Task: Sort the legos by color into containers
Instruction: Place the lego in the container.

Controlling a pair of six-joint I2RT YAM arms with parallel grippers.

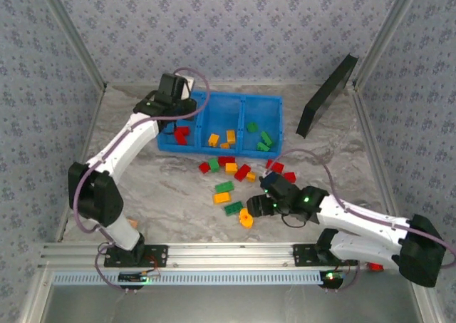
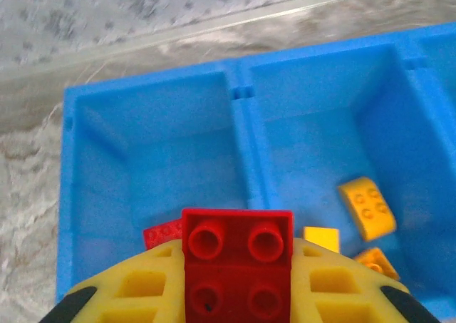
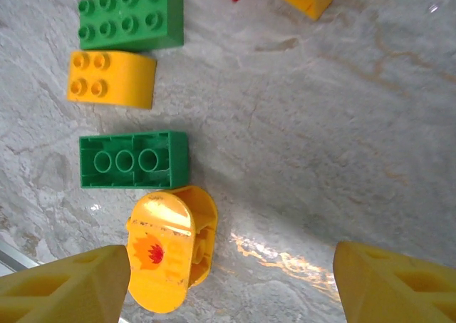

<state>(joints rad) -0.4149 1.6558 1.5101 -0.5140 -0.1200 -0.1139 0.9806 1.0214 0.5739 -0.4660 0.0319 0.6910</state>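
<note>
The jaws of the left gripper (image 2: 239,289) clamp a red two-by-two brick (image 2: 237,255), studs facing the wrist camera, above the left compartment of the blue bin (image 2: 149,80). The right gripper (image 3: 231,284) gapes wide over the table. Near one of its fingers a rounded yellow piece (image 3: 171,252) lies lengthwise, touching an upturned green brick (image 3: 134,159) set crosswise. From above, loose bricks (image 1: 231,167) lie scattered before the bin.

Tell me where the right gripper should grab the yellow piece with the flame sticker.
Probably across its two long sides, from above: the yellow piece lies sticker-up, its ends are rounded, and the upturned green brick crowds one end.
</note>
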